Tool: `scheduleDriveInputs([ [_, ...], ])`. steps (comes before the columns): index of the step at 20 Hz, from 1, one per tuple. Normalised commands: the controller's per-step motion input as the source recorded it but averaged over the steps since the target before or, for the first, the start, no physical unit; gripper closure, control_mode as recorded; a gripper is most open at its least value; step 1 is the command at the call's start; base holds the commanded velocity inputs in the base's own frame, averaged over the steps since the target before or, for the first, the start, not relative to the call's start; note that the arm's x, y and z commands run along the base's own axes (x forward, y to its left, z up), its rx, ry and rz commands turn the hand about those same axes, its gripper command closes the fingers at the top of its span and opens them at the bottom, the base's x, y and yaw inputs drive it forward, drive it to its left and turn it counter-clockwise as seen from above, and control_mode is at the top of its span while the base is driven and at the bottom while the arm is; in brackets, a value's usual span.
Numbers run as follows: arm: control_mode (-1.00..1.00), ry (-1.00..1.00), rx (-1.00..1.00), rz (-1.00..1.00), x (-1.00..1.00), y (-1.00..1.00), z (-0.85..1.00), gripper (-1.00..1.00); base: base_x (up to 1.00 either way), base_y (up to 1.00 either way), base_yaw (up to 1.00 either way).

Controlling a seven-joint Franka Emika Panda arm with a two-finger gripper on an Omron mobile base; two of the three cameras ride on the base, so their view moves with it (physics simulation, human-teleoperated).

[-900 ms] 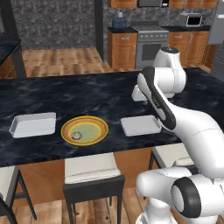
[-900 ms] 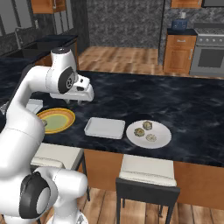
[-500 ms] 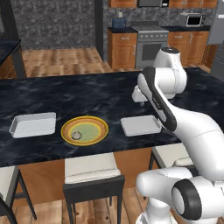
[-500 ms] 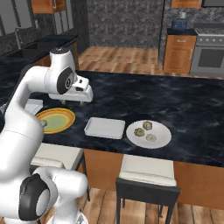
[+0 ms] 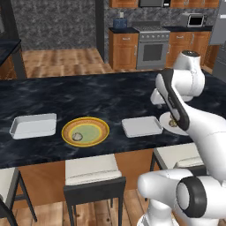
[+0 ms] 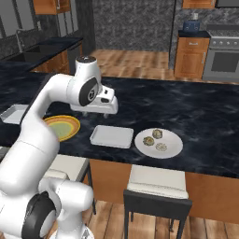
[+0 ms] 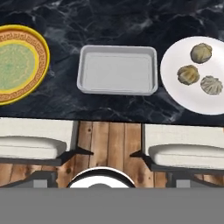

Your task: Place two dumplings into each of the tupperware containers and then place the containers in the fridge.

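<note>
Two white tupperware containers lie on the dark island counter, one at the left end (image 5: 33, 126) (image 6: 11, 113) and one near the middle (image 5: 142, 126) (image 6: 112, 136) (image 7: 117, 69). Both look empty. To the right of the middle one, a white plate (image 6: 173, 148) (image 7: 183, 94) holds three dumplings (image 6: 157, 134) (image 7: 188, 74). Another dumpling (image 5: 78, 136) sits on the yellow-rimmed green plate (image 5: 99, 128) (image 6: 60, 127). My gripper (image 6: 96, 113) hangs above the counter behind the middle container, open and holding nothing. A tall grey slab (image 5: 220, 39) at the far right could be the fridge; I cannot tell.
Stools (image 5: 90, 170) (image 6: 156, 184) stand along the counter's near edge. Wooden cabinets and a steel oven (image 5: 151, 50) line the back wall across a wooden floor. My own arm hides part of the white plate in the left base view.
</note>
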Motion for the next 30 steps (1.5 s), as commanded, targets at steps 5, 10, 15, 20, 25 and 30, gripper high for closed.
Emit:
scheduleDriveInputs([
  [5,-1.00,0.07,0.00,0.00,0.25,-0.70,-0.02,-1.00,0.00,0.00,0.00],
  [10,-1.00,0.11,0.00,0.00,0.25,-0.66,-0.12,-1.00,0.00,0.00,0.00],
  [15,-1.00,0.15,0.00,0.00,0.03,-0.59,-0.35,-1.00,0.00,0.00,0.00],
  [20,-1.00,0.13,0.00,0.00,0.00,-0.45,-0.48,-1.00,0.00,0.00,0.00],
  [25,-1.00,0.04,0.00,0.00,0.10,-0.30,-0.31,-1.00,0.00,0.00,0.00],
  [30,-1.00,0.00,0.00,0.00,0.04,-0.30,-0.38,-1.00,0.00,0.00,0.00],
])
